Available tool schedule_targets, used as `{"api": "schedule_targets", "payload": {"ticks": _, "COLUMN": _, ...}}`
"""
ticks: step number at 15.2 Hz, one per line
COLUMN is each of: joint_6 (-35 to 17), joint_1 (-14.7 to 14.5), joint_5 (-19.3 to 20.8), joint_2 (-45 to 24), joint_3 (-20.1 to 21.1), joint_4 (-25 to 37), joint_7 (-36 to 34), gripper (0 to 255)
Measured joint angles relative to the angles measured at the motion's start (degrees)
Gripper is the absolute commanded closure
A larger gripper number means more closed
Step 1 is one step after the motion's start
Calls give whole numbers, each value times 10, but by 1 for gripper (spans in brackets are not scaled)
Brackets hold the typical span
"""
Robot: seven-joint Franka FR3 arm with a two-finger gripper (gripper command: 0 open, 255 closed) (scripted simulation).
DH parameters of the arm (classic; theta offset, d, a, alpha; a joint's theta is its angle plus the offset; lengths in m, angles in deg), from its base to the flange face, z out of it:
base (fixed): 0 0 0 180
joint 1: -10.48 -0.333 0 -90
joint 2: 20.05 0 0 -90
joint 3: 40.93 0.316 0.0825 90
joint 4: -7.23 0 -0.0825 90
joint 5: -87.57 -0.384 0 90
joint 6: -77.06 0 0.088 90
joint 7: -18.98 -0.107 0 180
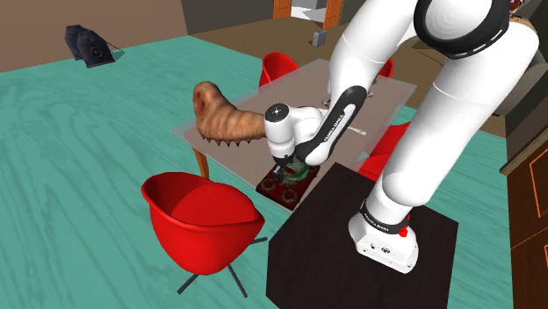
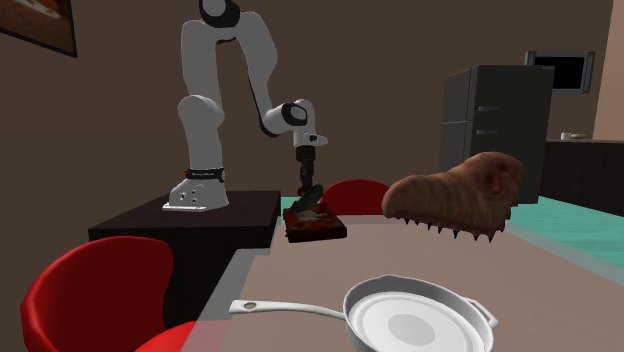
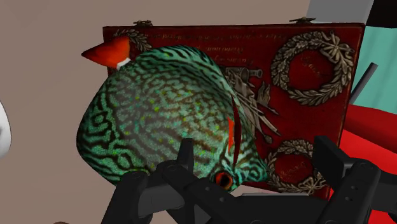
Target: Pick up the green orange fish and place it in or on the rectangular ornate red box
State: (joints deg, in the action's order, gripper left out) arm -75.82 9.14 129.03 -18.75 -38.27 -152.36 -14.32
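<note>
One white arm reaches down from its dark stand (image 1: pixel 351 255) to the table (image 2: pixel 560 290) corner nearest it, with the black gripper (image 3: pixel 256 151) poised directly over the rectangular ornate red box (image 3: pixel 312 95). The green orange fish (image 3: pixel 165 108), dark-patterned teal with an orange-red fin, rests on the box lid; in the second exterior view it sits tilted, one end raised toward the gripper. In the wrist view part of its body overhangs the box edge, above the table surface. The two fingers stand apart: one overlaps the fish near its eye, though actual contact there cannot be judged with certainty, while the other stands clear of the fish, over the wreath-decorated part of the lid. The fish is therefore not clasped. Farther along the table lies a brown, grub-like creature (image 2: pixel 455 195) with small spikes beneath, and a white frying pan (image 2: pixel 420 322) lies near the second exterior camera. Several red chairs (image 1: pixel 198 215) surround the table; a dark refrigerator (image 2: pixel 495 110) stands by the far wall.
</note>
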Motion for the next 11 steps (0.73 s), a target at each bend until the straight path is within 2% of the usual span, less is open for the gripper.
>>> {"api": "schedule_targets", "payload": {"ticks": 5, "joint_6": 69, "joint_1": -29, "joint_5": -98, "joint_2": 86, "joint_3": 13, "joint_4": -9, "joint_7": 68, "gripper": 0}}
{"api": "schedule_targets", "payload": {"ticks": 11, "joint_6": 79, "joint_1": -34, "joint_5": -111, "joint_2": 94, "joint_3": 14, "joint_4": -7, "joint_7": 76, "gripper": 0}}
